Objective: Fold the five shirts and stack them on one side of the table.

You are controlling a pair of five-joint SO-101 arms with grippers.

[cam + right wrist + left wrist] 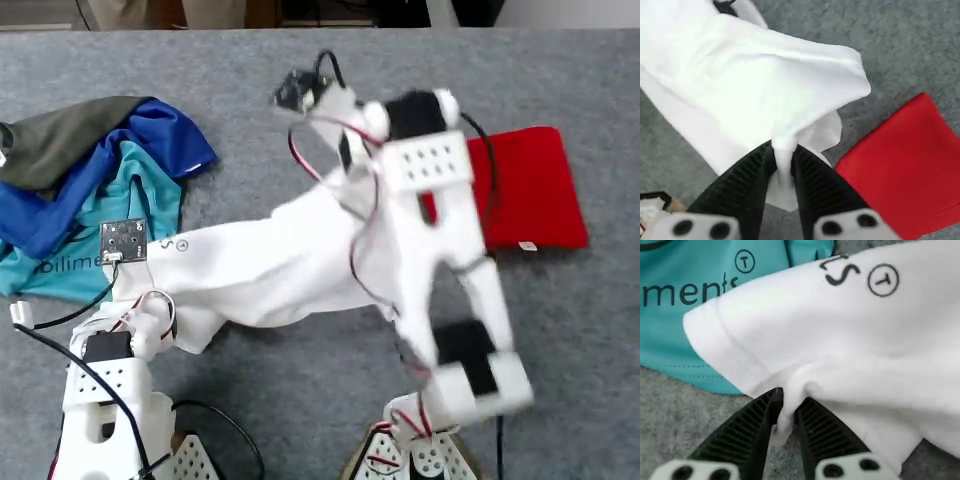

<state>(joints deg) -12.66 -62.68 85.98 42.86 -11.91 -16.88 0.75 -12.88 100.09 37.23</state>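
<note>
TWO PINCERS, ONE SHIRT: My right arm (450, 270) crosses the grey table (300, 410) in the high view and hides the right end of the white shirt (250, 270) as well as one edge of the folded red shirt (535, 185). The white shirt, the largest garment here, stretches between my two pincers over the table. Just beside the end that my left arm holds sits a heap of three loose shirts. A teal shirt (120, 205) is cut off by the frame's edge, a blue shirt (160, 140) lies over it, and a dark olive shirt (60, 145) lies on top, part of it also cut off. The red shirt lies flat off the white shirt's other end; whether the two touch I cannot tell. The high view takes in the whole spread, while my left wrist view brings up black lettering on the white and teal cloth, partly cut off. There my left pincer (785, 407) is clenched on a fold of the white shirt next to a sleeve hem, cloth squeezed between its ribbed jaws. My right pincer (784, 160) grips a bunched ridge of the same shirt, the red shirt just beside that cloth
</note>
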